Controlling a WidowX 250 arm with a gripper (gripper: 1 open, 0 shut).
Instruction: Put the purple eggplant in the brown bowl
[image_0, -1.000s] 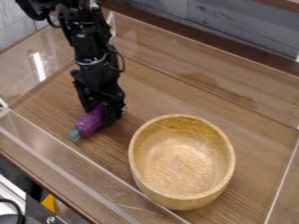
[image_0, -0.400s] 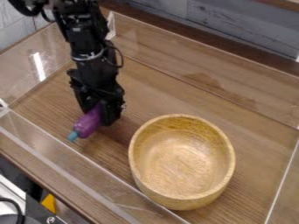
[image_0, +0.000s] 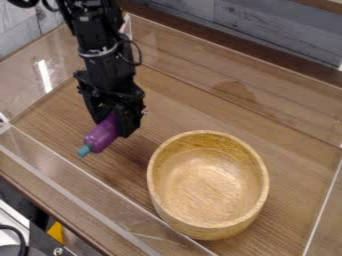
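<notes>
Jaws clamped on the purple eggplant (image_0: 102, 134), the gripper (image_0: 115, 124) points straight down and holds it clear of the bench (image_0: 201, 100), left of the brown bowl (image_0: 209, 185). The lift appears under way; the next move calls for carrying it right, over the bowl's rim, then releasing. The eggplant hangs tilted, glossy, its teal cap lowest.

The purple eggplant (image_0: 99, 133) is held tilted, teal stem lowest, left of the upright, empty brown bowl (image_0: 207, 185).
</notes>
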